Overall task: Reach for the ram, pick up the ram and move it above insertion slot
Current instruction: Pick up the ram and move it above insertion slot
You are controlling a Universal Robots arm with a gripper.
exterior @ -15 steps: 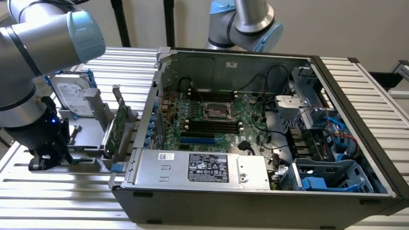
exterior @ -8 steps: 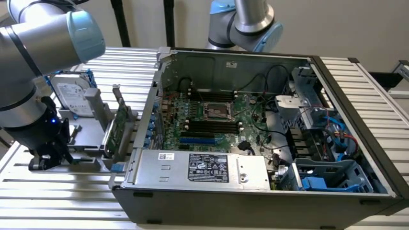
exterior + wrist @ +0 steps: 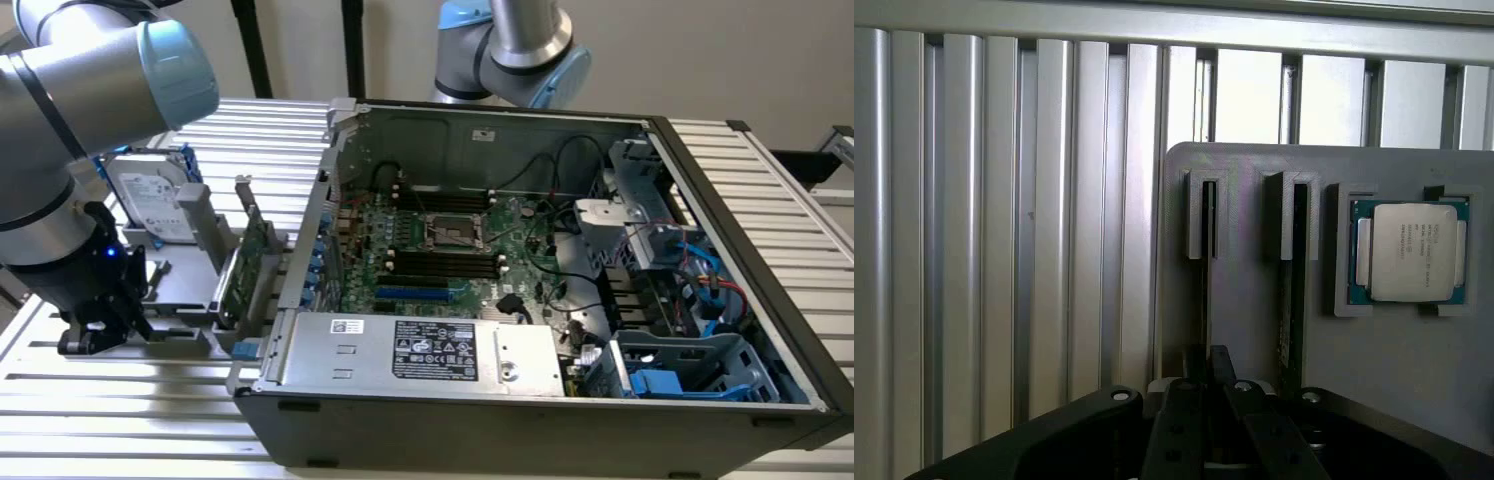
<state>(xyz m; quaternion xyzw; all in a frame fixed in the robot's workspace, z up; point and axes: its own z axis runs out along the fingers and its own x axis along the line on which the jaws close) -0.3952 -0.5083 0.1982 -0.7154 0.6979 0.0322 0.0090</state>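
The ram (image 3: 1205, 250) is seen edge-on as a thin dark stick standing in a slot of the grey holder (image 3: 1244, 330), the slot farther from the processor. My gripper (image 3: 1212, 362) is down at this holder, and its black fingers (image 3: 1189, 420) are closed, empty, just by the stick's near end. A second thin green stick (image 3: 1290, 300) stands in the neighbouring slot. In the exterior view my gripper (image 3: 96, 325) sits low on the holder (image 3: 180, 305), to the left of the open computer case. The motherboard's black slots (image 3: 447, 265) lie inside the case.
A processor (image 3: 1409, 250) rests in a recess of the holder. A taller green expansion card (image 3: 247, 262) and a hard drive (image 3: 147, 198) stand on the holder between my arm and the case wall (image 3: 310, 240). A second robot arm (image 3: 514, 50) stands behind the case.
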